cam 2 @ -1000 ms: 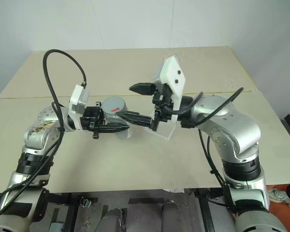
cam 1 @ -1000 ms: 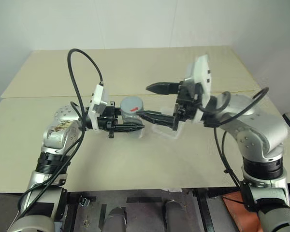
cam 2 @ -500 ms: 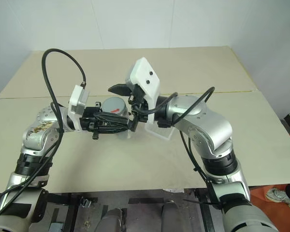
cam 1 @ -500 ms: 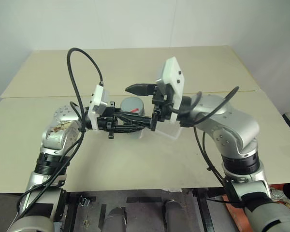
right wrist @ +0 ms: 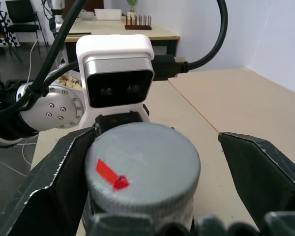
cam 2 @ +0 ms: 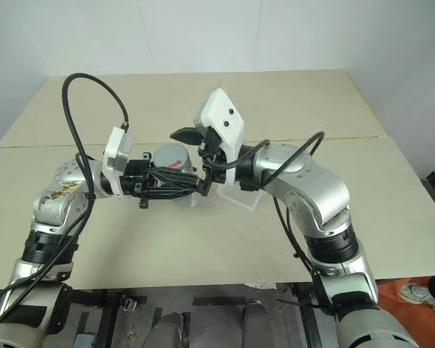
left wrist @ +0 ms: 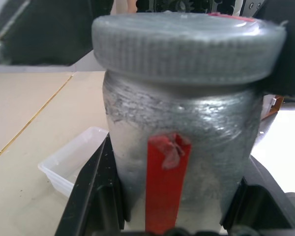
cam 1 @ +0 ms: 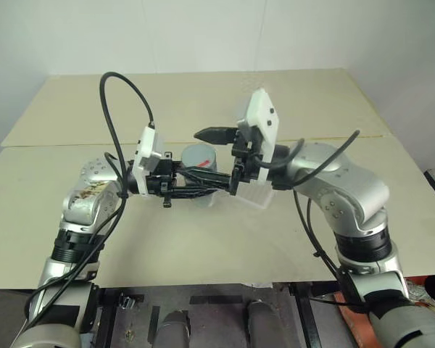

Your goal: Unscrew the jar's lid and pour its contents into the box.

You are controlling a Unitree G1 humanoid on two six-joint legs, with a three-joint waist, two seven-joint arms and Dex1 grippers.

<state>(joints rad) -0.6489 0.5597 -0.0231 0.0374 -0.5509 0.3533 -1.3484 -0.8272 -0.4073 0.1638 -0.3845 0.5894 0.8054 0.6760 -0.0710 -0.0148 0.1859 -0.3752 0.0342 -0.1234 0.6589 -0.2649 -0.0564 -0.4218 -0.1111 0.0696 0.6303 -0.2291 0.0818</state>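
Beige surface (cam 1: 203, 246) carries a shallow clear box (cam 1: 257, 194) just below the right tool (cam 1: 219, 158). Both arms reach level toward each other above it. Held above the surface, the jar (left wrist: 179, 162) sits clamped in the left tool (cam 1: 199, 190), fingers closed on its taped wall. It looks light, stiff and slippery. The right tool stands wide open, one finger each side of the ribbed grey lid (right wrist: 142, 169), gripping nothing; that ribbed rim seems the best hold.
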